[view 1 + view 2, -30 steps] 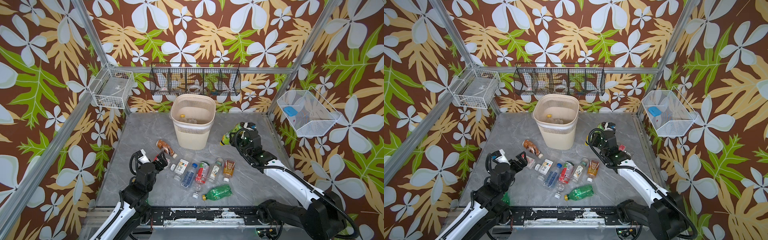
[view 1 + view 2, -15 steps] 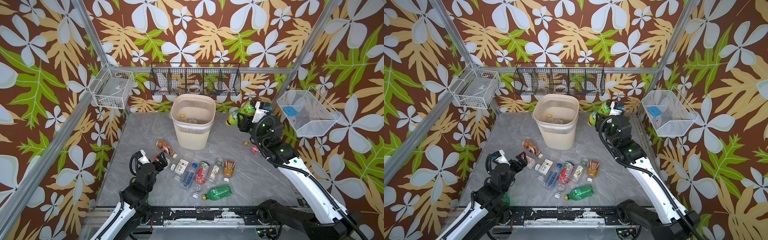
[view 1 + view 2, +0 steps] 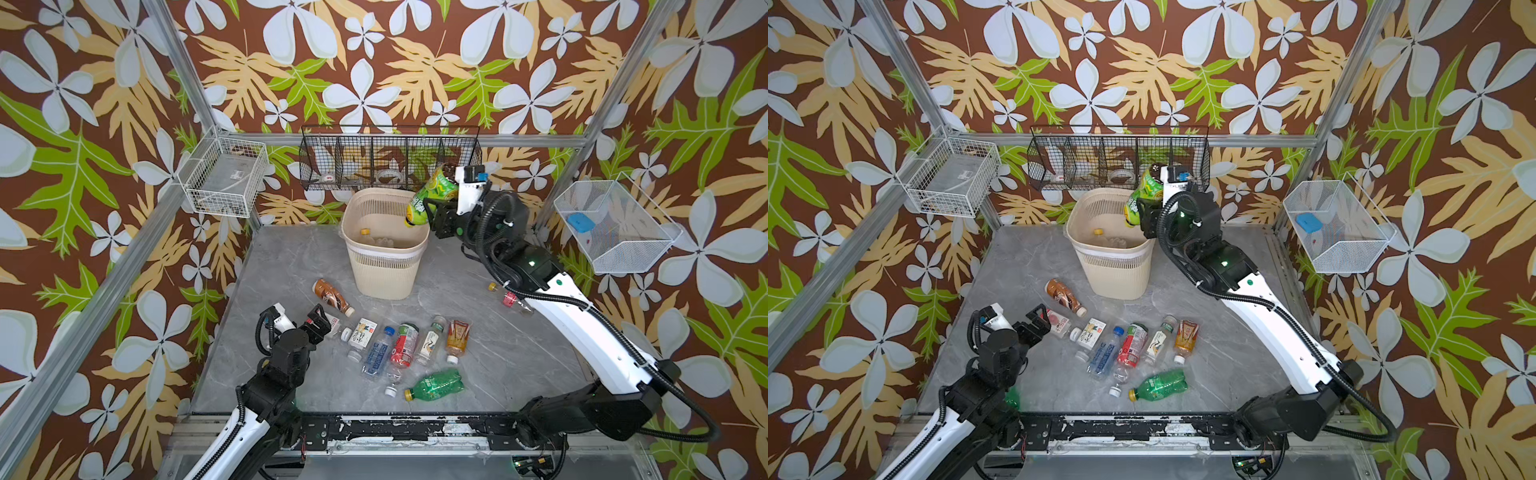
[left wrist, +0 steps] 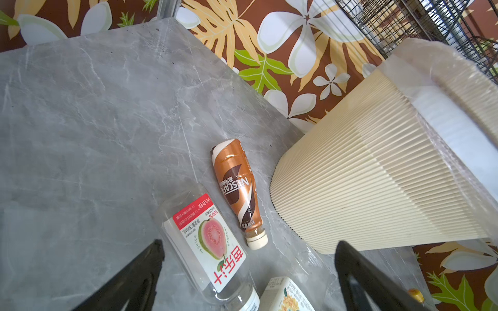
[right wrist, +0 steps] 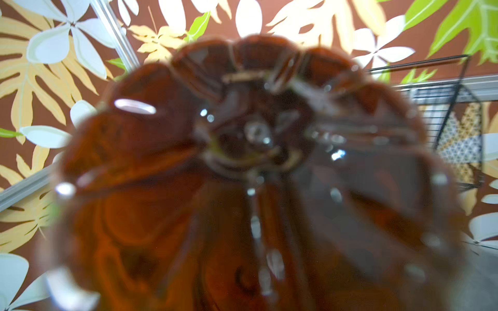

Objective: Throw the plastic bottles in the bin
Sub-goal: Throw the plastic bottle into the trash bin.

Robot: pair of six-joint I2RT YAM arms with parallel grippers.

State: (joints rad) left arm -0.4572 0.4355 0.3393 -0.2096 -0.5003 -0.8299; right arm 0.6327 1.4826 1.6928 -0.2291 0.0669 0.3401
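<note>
My right gripper (image 3: 432,215) (image 3: 1144,217) is shut on a green-labelled plastic bottle (image 3: 434,192) (image 3: 1147,192), held tilted, cap down, over the right rim of the beige bin (image 3: 382,274) (image 3: 1113,272). The bottle's blurred base (image 5: 256,175) fills the right wrist view and hides the jaws. A yellow-capped bottle (image 3: 365,232) lies inside the bin. My left gripper (image 3: 322,321) (image 4: 250,243) stands open low over a clear guava-label bottle (image 4: 207,242), beside a brown bottle (image 4: 237,188) (image 3: 332,296). Several more bottles lie in a row (image 3: 403,345), with a green one (image 3: 436,384) nearer the front.
A black wire basket (image 3: 390,160) hangs on the back wall just behind the bin. White wire baskets hang at the left (image 3: 226,183) and right (image 3: 615,224). A small red-label bottle (image 3: 509,297) lies beside the right arm. White caps (image 3: 354,355) sit on some of the bottles.
My right arm has lifted the green-labelled bottle from the table right of the bin up and leftward to above the bin's rim. The left arm has not moved.
</note>
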